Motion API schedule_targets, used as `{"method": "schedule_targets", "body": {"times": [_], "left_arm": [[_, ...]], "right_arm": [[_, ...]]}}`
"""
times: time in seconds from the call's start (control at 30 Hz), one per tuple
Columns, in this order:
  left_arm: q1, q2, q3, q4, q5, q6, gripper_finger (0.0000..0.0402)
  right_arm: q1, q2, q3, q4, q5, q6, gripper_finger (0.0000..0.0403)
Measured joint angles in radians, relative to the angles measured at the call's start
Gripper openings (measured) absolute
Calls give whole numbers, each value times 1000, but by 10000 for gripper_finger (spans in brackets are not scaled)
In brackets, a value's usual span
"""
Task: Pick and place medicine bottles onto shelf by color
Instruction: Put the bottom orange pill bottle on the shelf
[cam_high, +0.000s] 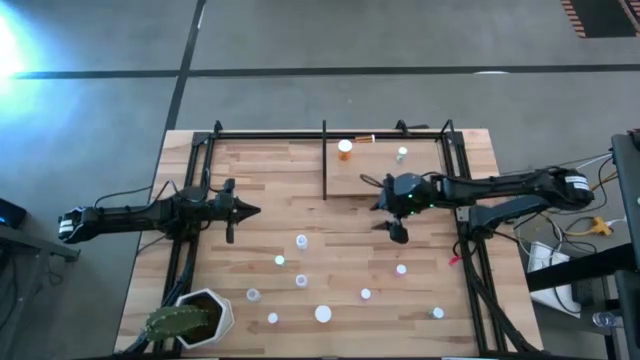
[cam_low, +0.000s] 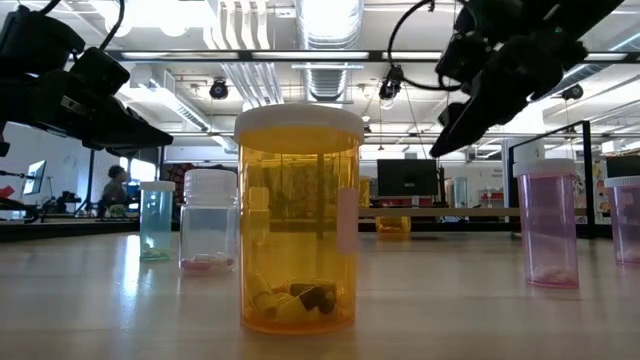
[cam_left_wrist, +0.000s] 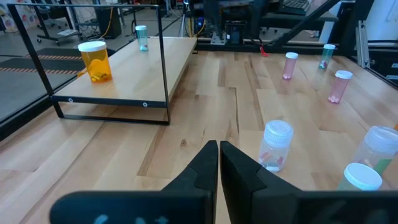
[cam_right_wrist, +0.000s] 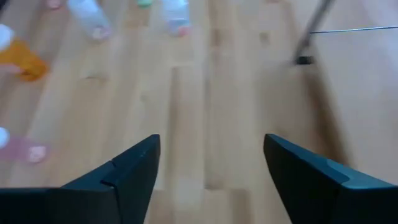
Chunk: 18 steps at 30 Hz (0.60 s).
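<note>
The shelf (cam_high: 385, 170) is a light-wood panel in a black rod frame on the far right part of the table. On it stand an orange bottle with a white cap (cam_high: 345, 150) (cam_left_wrist: 94, 60) and a small bluish-topped bottle (cam_high: 402, 154) (cam_left_wrist: 142, 37). Several small bottles stand upright on the tabletop nearer me, among them a white-capped one (cam_high: 301, 241) (cam_left_wrist: 275, 144) and pink ones (cam_left_wrist: 339, 86) (cam_high: 401, 269). My right gripper (cam_high: 397, 232) (cam_right_wrist: 211, 162) hangs open over bare wood just in front of the shelf, holding nothing. My left gripper (cam_high: 255, 210) (cam_left_wrist: 219, 149) is shut and empty at the table's left-middle.
A white pot with a green cactus (cam_high: 195, 318) sits at the near left corner. A black rod frame (cam_high: 190, 190) runs round the tabletop. The low view is filled by a large orange bottle (cam_low: 300, 220) close to the near edge, with a pink one (cam_low: 546, 220) beside it.
</note>
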<state>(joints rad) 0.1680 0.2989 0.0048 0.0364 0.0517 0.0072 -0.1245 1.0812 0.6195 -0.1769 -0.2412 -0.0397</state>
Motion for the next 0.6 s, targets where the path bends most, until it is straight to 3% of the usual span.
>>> {"method": "schedule_targets", "body": {"times": [0.17, 0.3, 0.6], "left_arm": [[0, 0, 0, 0, 0, 0, 0], [0, 0, 0, 0, 0, 0, 0], [0, 0, 0, 0, 0, 0, 0]], "right_arm": [[42, 133, 0, 176, -139, 5, 334], [99, 230, 9, 303, -159, 17, 358], [253, 388, 88, 466, -147, -17, 349]]}}
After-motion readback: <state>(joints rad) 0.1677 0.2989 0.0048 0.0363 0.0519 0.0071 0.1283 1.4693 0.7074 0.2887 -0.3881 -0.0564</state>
